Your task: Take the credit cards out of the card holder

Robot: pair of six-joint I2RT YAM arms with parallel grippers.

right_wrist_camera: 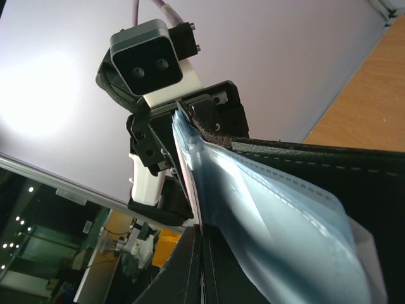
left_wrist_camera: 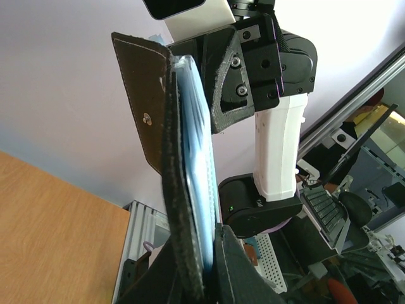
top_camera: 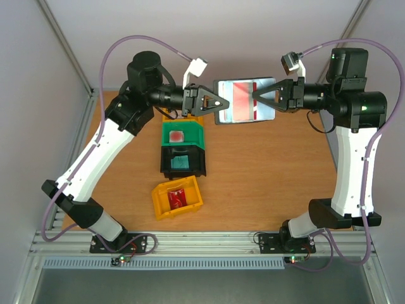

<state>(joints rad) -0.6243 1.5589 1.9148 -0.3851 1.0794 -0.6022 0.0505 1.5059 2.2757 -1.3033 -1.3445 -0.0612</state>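
While pinched edgewise, card holder [top_camera: 264, 113] hangs aloft.

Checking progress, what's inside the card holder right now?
One red card shows through the card holder's shiny pockets. Any cards behind it are covered, so I cannot tell.

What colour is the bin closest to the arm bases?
The bin is yellow, clearest in the top external view.

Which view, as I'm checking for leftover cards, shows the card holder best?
Top external: the card holder is spread open, inner face toward the camera, a red card showing in a pocket. Left wrist shows the card holder only edge-on; right wrist shows the card holder close up and slanted, cropped.
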